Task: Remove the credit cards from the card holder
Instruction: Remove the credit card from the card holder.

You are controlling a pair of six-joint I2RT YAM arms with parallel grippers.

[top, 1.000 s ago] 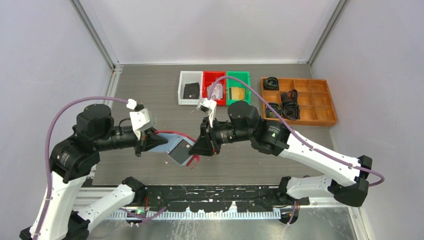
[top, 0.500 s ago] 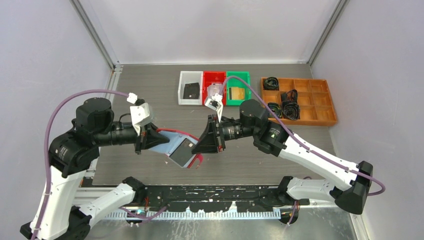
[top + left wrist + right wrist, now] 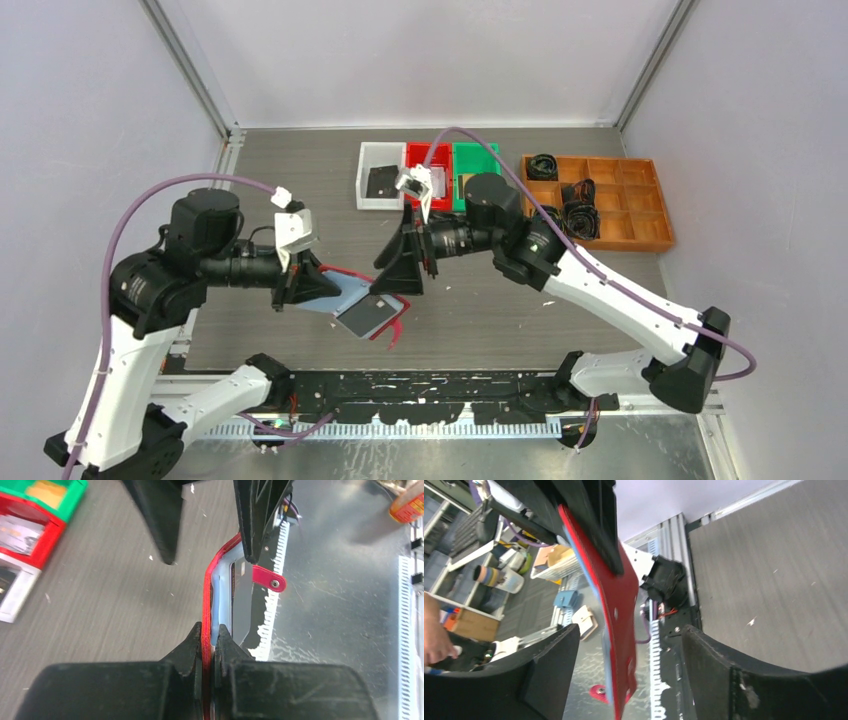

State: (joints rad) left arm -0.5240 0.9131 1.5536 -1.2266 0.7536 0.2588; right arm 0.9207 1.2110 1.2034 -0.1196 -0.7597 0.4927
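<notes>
The red card holder (image 3: 352, 276) hangs open in the air over the table's near edge, its pale blue page (image 3: 335, 295) facing up. My left gripper (image 3: 300, 288) is shut on its left edge; in the left wrist view the jaws (image 3: 209, 631) pinch the red cover (image 3: 209, 587). A dark credit card (image 3: 366, 316) lies on the holder's near half. My right gripper (image 3: 388, 286) is open. Its fingers (image 3: 546, 672) stand on either side of the holder (image 3: 624, 605) without touching it.
White (image 3: 381, 175), red (image 3: 426, 172) and green (image 3: 476, 177) bins stand at the back, with a dark item, a pale card and a gold item inside. An orange compartment tray (image 3: 630, 205) with black coils sits at the back right. The metal rail (image 3: 430, 385) runs below the holder.
My right gripper has opened and now straddles the holder's edge. My right arm has shifted slightly toward the back, the holder staying roughly in place.
</notes>
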